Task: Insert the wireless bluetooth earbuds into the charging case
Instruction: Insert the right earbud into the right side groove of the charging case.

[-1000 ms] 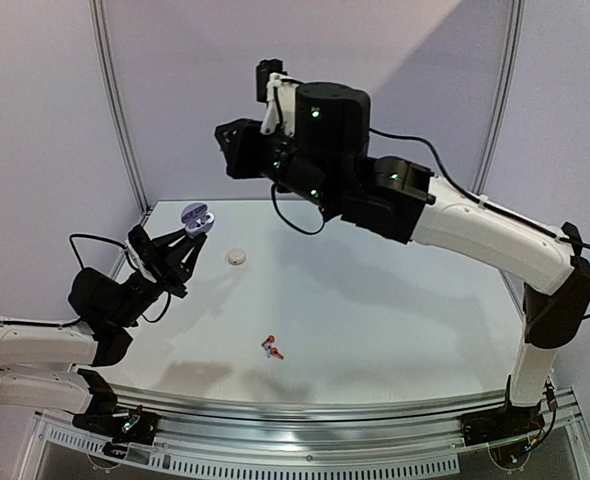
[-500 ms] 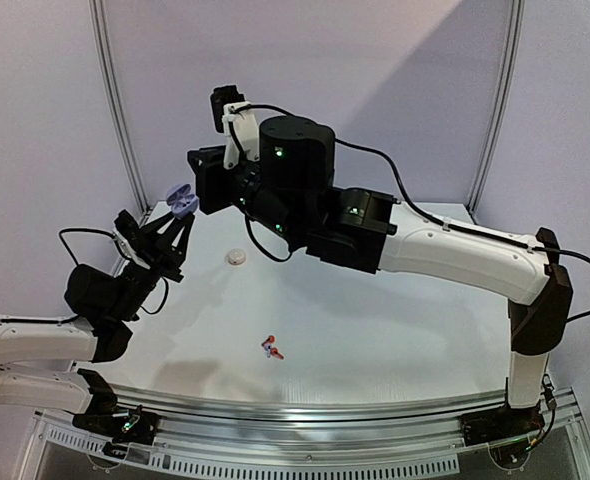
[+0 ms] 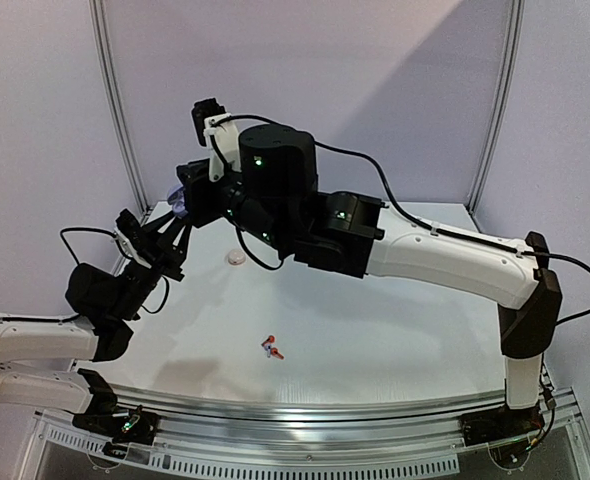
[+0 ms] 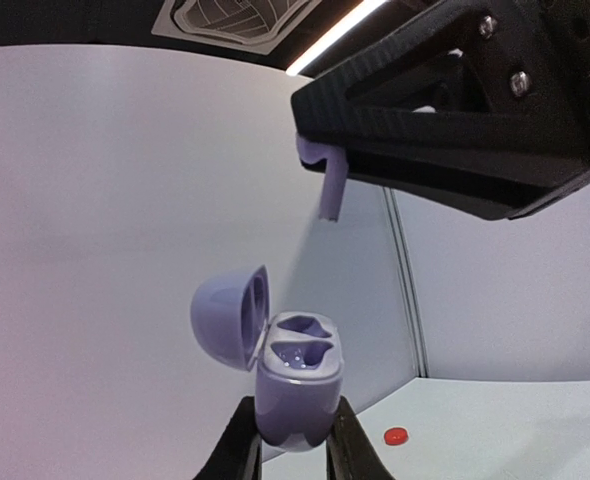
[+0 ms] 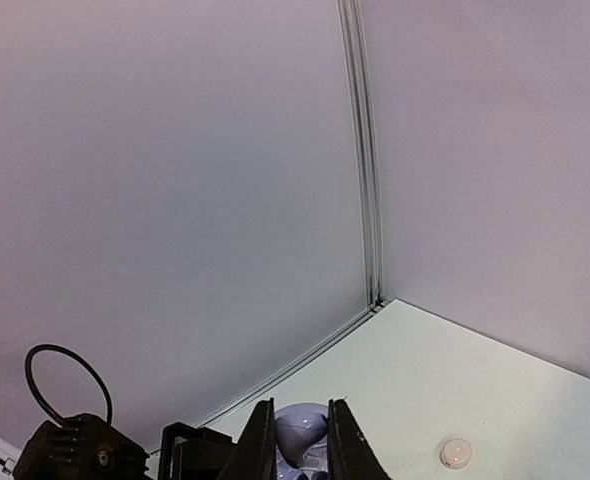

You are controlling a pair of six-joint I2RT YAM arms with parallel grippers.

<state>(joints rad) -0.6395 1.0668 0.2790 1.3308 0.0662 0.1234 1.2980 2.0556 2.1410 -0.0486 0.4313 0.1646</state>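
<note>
**Earbud [image 4: 327,190] hanging over the open charging case [image 4: 295,385]: drop-in step, alignment is everything**

The earbud is the pale lavender one. In the left wrist view its stem points down toward the case. It's pinched at its top end by the right gripper [image 5: 298,445], whose jaws are closed down narrow on it. It hangs in the air roughly above the wells, clearly apart from the case, not touching.

The charging case is lavender too, with the lid flipped open to the left. Both wells are showing and both look empty. It's up off the table, clamped low on its body by the left gripper [image 4: 290,452], jaws tight against both sides, mouth facing up at the bud.

My read: this is the insertion of the first lavender bud, and nothing is seated yet. I'd guess the next move needs the right arm to come down with small sideways corrections so the stem lines up with one well, while the left arm holds the case steady. Orientation matters because the wells are shaped. I can't tell from here which well this bud belongs in.

Further out on the table [image 3: 375,330], red-orange earbuds [image 3: 271,348] lie together near the front middle, well apart from both arms. A small round white case [image 3: 237,257] sits toward the back. In the top view the right arm's wrist hides most of the spot where bud and case meet.
</note>
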